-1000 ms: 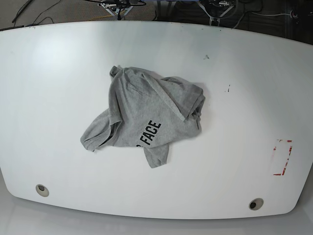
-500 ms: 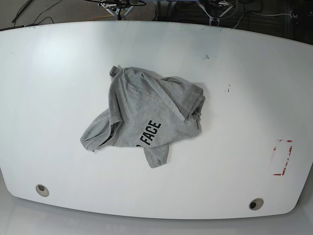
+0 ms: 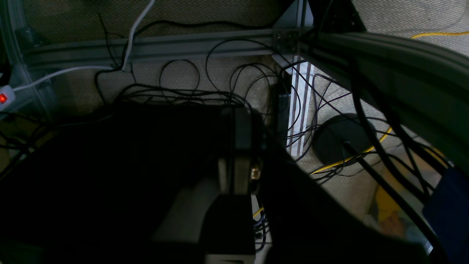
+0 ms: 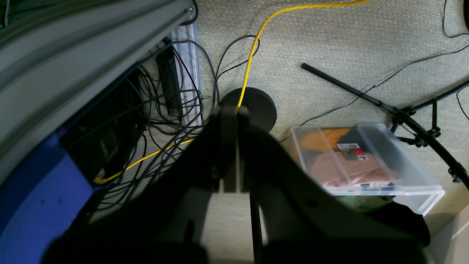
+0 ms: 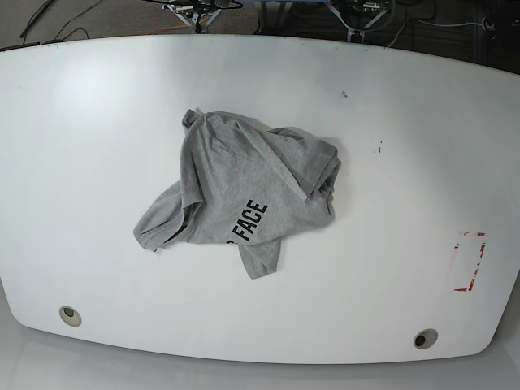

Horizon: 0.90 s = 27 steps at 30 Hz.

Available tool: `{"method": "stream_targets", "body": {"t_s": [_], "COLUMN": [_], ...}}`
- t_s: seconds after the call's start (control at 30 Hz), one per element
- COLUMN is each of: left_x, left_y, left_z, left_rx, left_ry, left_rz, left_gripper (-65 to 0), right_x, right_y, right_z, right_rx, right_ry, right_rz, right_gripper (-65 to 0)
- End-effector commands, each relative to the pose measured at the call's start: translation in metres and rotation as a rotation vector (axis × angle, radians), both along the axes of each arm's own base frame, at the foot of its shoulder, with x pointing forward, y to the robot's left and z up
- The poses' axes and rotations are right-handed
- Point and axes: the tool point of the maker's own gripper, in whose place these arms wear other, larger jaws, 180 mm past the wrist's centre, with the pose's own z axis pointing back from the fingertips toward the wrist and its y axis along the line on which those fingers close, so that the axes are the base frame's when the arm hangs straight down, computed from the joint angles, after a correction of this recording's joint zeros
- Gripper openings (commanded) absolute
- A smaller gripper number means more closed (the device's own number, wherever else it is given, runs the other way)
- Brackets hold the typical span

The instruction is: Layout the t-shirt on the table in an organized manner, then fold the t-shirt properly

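The crumpled heather-grey cotton t-shirt (image 5: 244, 195) lies mid-surface on the glossy white surface (image 5: 97, 122), untouched, because both hands hang closed and empty at its far edge.

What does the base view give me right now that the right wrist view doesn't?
Only the base view shows the work: the grey t-shirt lying crumpled near the middle of the white table, "FACE" lettering visible, with the red outline mark toward one edge and no arm over the tabletop.

Only the right wrist view shows the right claw up close, shut and empty, pointing down at carpet, a yellow cable and a clear plastic bin.

Shared: little, only the right claw, plus stand legs and cables on the floor.
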Motion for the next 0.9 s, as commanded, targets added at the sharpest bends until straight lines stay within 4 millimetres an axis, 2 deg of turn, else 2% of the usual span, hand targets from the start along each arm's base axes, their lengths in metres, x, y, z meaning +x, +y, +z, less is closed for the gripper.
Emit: {"method": "stream_targets", "body": {"t_s": [0.0, 0.87], "left_x": [-0.0003, 0.0044], "left_y": [0.0004, -0.0007], "left_z": [0.0002, 0.0001], "left_rx": [0.004, 0.001], "left_ry": [-0.005, -0.008], "left_rz": [-0.004, -0.010], "left_gripper": [-64.7, -64.8], "right_x": [-0.0007, 0.0002], "right_y": [-0.0004, -0.0013], "right_z": [0.0001, 0.0002], "right_rx": [0.003, 0.000], "right_ry": [0.000, -0.003], "right_rz": [-0.003, 0.004], "right_gripper": [-65.0, -64.9]}}
